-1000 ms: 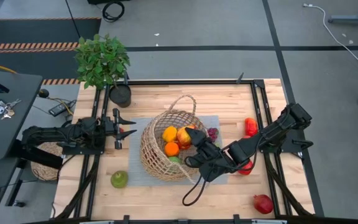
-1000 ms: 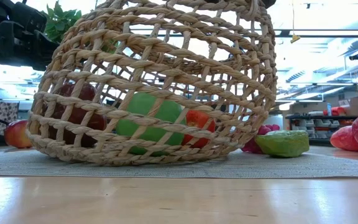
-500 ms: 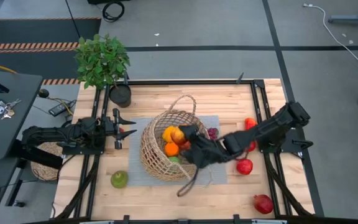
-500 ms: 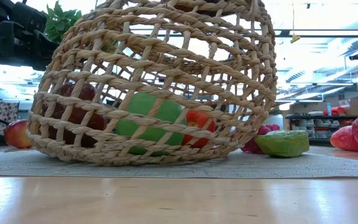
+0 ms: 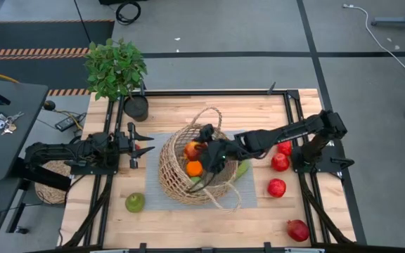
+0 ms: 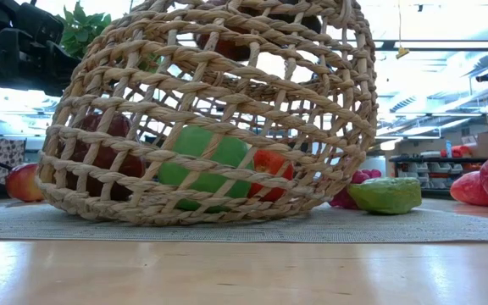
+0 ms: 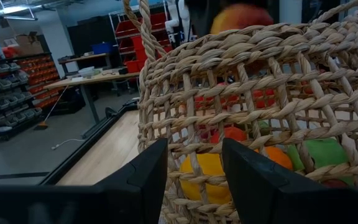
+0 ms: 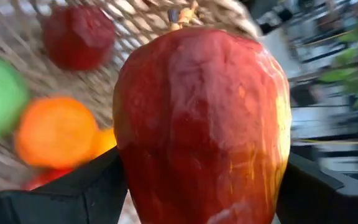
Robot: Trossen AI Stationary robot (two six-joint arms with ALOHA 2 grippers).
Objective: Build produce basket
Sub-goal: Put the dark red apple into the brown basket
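Note:
The wicker basket (image 5: 183, 172) stands upright on a grey mat, mouth up. Through its weave (image 6: 210, 110) a green apple (image 6: 202, 157) and red fruit show, and an orange (image 5: 194, 168) and a yellow fruit lie inside. My right gripper (image 5: 202, 147) reaches into the basket's mouth, shut on a red apple (image 8: 204, 124). My left gripper (image 5: 143, 144) waits open left of the basket, which fills its wrist view (image 7: 260, 106). Loose produce lies on the table: a green fruit (image 5: 134, 202), red fruits (image 5: 280, 162) (image 5: 276, 187) and a pomegranate (image 5: 297, 230). My right gripper holds the red apple by its two opposite sides (image 8: 126, 143), pinched between the two fingers (image 8: 86, 190). It comes from the table's right, pointing left into the basket's mouth. The apple is lifted clear above the fruit in the basket.
A potted plant (image 5: 116, 67) stands at the far left corner. A green fruit (image 5: 242, 169) lies beside the basket under my right arm. One loop handle (image 5: 223, 200) stands up from the rim on the near side. Bare wood shows along the near edge.
My right gripper has swung from the near right of the basket toward the far edge and leftward, into the basket's mouth. The red fruits on the right have come out from under the arm. The near loop handle has come into view from under the arm.

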